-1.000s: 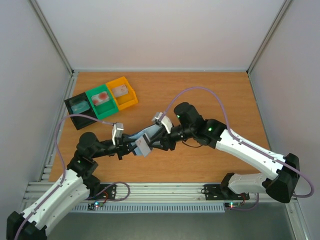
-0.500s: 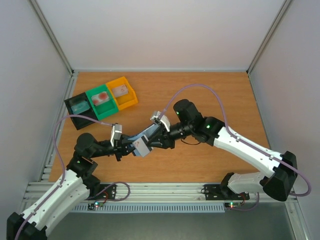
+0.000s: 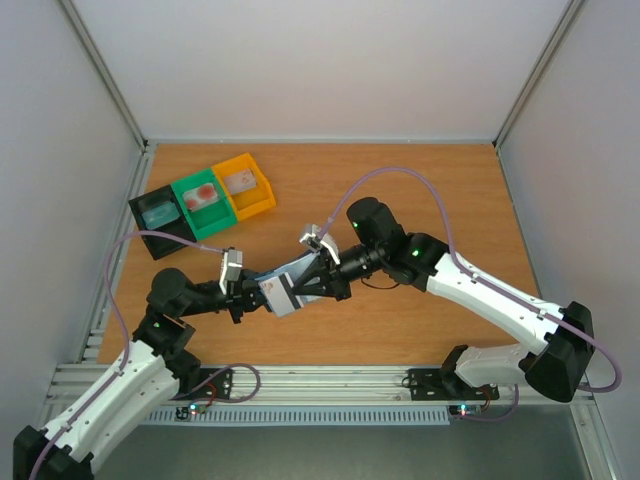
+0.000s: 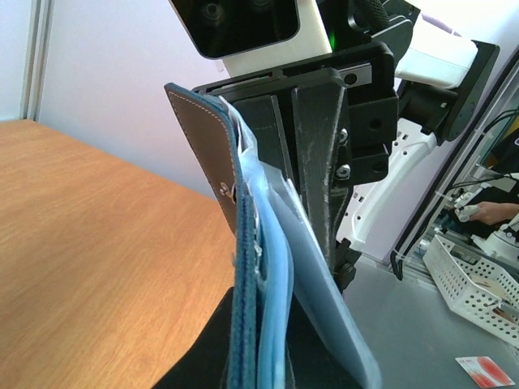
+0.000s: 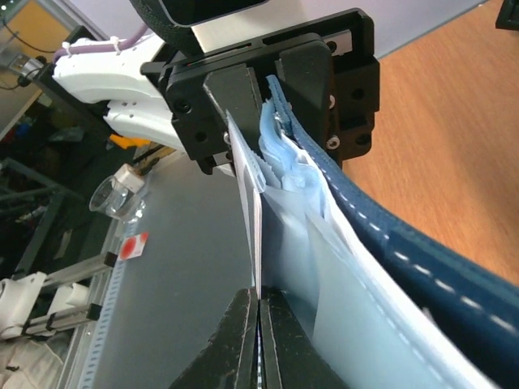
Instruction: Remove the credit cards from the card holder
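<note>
Top view: card holder is up off the wooden table, over its near-left part, strung between both arms. left gripper is clamped on one end, and right gripper comes in from the other. A pale card with a reddish mark faces up at the holder. Black bin, green bin and yellow bin sit in a row by the far-left corner, each with a flat card inside. Left wrist: holder is edge-on, with a brown leather-look flap with a stitched rim and a snap stud, and soft light-blue pocket layers fanned beside it. The scuffed black right fingers press on the pocket side. Right wrist: right fingers are pinched fully together on the card's thin, stiff edge. The left gripper's blocky black jaws grip the holder's bunched blue layers and its navy cover with white stitching.
</note>
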